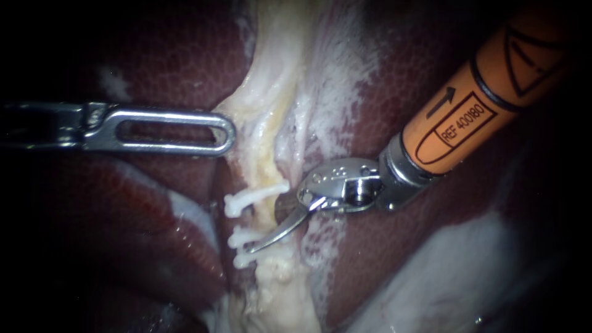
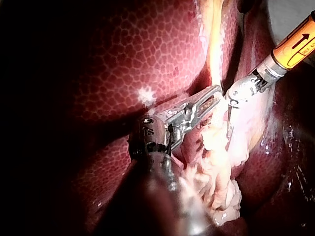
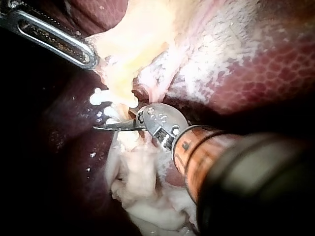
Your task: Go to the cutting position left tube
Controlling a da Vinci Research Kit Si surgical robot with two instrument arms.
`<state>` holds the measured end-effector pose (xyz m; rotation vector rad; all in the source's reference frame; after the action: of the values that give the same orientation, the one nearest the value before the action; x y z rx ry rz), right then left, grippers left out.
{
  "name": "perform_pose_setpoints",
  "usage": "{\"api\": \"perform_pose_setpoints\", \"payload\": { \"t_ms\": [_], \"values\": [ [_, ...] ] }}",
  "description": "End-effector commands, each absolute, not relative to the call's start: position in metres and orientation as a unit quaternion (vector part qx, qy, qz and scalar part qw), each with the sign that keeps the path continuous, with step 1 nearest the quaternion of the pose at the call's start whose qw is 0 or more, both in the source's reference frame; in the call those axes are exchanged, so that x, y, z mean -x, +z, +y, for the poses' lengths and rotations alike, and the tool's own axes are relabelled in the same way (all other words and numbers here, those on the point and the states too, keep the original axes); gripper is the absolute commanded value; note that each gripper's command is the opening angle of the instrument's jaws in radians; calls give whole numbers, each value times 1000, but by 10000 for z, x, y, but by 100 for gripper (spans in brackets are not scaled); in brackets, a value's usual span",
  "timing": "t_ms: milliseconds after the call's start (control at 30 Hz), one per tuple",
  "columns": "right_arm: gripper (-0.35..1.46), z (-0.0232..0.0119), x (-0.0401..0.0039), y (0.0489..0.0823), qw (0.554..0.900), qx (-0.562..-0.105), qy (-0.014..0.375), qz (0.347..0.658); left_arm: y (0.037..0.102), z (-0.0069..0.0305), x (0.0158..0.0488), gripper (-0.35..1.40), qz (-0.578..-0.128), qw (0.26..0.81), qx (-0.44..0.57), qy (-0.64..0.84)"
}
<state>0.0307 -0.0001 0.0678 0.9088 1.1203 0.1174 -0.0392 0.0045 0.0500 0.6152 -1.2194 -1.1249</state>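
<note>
Among clips (image 1: 256, 198) on tube (image 1: 266, 172): right instrument (image 1: 271, 228) jaws slightly parted, empty (liver (image 1: 154, 61) alongside).

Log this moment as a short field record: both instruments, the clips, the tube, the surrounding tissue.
Left instrument: end effector shut on the edge of the pale tissue
Right instrument: blades open at the clipped tube
Clips: three, white, across the tube; one above the blades, two by the lower blade's tip
Liver: dark red, on both sides
Cut: not yet made
</note>
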Motion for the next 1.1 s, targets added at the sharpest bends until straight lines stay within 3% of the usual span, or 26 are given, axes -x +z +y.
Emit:
{"api": "perform_pose_setpoints", "payload": {
  "t_ms": [33, 200, 1100],
  "values": [
    [83, -1, -308, 678, 749, -416, 54, 514, 499, 45, 392, -35, -533, 634, -269, -492],
    [73, -1, -308, 680, 747, -419, 59, 513, 499, 45, 392, -35, -533, 634, -269, -492],
    [58, 0, -308, 680, 745, -427, 61, 509, 499, 45, 392, -35, -533, 634, -269, -492]
  ]
}}
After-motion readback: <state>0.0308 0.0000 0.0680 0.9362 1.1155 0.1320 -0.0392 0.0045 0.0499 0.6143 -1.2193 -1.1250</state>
